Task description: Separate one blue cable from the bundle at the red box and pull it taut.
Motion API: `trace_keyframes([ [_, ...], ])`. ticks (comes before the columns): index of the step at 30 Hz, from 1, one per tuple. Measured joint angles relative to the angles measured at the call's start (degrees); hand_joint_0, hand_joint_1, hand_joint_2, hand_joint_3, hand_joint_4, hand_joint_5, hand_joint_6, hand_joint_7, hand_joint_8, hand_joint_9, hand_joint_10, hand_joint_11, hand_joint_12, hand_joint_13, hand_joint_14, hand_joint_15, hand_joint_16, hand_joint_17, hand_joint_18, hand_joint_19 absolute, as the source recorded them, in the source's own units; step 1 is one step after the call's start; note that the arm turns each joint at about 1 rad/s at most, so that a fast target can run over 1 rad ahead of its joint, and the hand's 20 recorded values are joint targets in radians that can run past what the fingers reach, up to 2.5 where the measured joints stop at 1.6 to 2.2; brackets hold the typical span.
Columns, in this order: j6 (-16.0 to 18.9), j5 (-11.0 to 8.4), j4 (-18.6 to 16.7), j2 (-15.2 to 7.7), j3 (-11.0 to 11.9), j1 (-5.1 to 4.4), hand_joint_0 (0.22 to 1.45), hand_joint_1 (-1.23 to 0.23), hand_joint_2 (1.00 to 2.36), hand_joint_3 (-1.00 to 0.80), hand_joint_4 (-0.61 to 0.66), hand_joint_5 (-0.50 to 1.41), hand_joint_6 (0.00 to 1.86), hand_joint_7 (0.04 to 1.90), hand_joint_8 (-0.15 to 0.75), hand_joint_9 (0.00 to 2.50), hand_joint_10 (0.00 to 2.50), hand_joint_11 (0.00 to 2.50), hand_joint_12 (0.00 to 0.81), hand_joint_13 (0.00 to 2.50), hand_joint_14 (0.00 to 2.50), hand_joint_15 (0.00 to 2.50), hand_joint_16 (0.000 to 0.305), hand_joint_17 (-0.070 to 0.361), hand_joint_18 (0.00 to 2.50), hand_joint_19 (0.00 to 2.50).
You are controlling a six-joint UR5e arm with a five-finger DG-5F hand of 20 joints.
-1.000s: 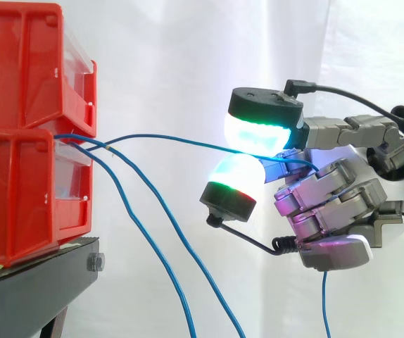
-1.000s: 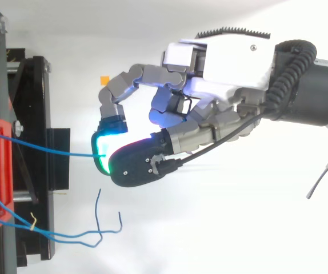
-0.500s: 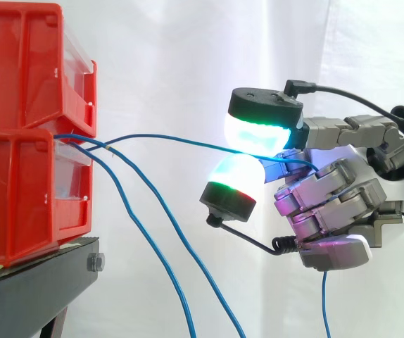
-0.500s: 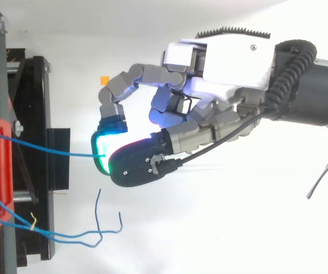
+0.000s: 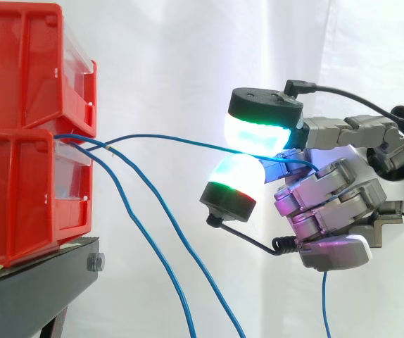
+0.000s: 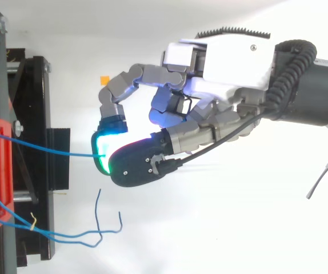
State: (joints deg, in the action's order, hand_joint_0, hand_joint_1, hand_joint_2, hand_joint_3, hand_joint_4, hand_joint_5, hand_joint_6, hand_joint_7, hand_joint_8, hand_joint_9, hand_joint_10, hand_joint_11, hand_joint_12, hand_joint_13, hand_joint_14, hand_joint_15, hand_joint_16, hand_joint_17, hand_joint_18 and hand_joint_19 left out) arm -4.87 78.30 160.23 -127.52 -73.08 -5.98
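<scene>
One blue cable (image 5: 167, 141) (image 6: 50, 150) runs from the front of the red bins (image 5: 26, 134) across to my hand (image 5: 329, 204) (image 6: 210, 103), nearly straight with a slight upward bow. Two glowing fingertips (image 5: 248, 151) pinch it, one above and one below. Its free end loops behind the pads and hangs down below the hand. Two more blue cables (image 5: 153, 239) droop from the same spot on the bins toward the floor; from above their loose ends (image 6: 95, 228) curl beside the stand. The other fingers are curled in toward the palm.
The red bins are stacked two high on a black stand (image 5: 40, 282) (image 6: 32, 142) at the left. A white curtain hangs behind. A small orange mark (image 6: 104, 79) lies on the white floor near the hand.
</scene>
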Motion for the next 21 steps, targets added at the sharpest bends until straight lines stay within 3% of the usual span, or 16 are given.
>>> trace_keyframes([
  [21, 0.02, -0.01, 0.0, -0.01, -0.01, -0.01, 0.61, -0.67, 1.01, -0.01, 0.13, -0.08, 0.86, 1.17, 0.46, 1.41, 2.5, 1.55, 0.497, 1.5, 2.5, 0.94, 0.09, 0.203, 1.55, 0.74],
])
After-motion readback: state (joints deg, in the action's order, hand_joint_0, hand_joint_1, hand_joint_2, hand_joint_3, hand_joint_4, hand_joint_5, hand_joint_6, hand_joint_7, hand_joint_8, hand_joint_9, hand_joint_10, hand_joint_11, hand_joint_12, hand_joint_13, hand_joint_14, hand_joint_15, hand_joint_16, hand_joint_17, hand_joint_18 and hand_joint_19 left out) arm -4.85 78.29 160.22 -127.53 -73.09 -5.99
